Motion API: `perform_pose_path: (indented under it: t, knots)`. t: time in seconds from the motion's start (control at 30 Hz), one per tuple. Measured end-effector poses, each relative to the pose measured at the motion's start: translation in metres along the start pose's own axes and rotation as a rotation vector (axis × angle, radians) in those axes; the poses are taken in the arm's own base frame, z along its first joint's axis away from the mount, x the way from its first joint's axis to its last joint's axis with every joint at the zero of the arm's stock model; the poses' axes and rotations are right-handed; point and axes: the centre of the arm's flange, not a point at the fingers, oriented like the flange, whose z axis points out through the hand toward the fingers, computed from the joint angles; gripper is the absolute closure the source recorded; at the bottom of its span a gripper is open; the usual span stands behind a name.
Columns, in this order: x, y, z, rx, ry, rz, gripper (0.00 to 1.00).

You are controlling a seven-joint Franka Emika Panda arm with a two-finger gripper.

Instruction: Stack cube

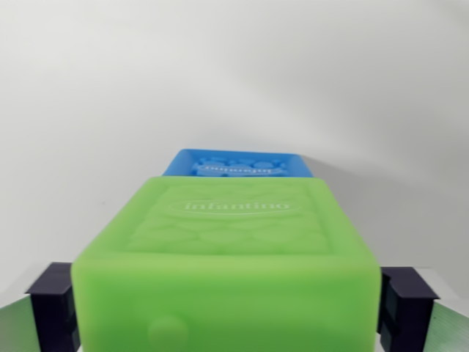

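With pads on both sides, gripper [227, 304] clamps green cube [231, 249].

The background [234, 66] is plain white all over. It looks smooth, with no marks on it. It is brighter near the top and the wrist view's left, and a bit grey lower down on the wrist view's right. I cannot tell where the wall ends and the floor starts.
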Motion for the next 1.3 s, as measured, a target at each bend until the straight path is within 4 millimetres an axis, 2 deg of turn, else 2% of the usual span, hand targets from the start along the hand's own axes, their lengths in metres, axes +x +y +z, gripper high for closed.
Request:
perform_pose_path:
  t: [0.77,1.3]
  knots:
    - [0.0,0.0,-0.003,-0.001,0.001,0.0,0.0]
    - [0.001,0.0,-0.042,-0.005,0.004,0.0,0.0]
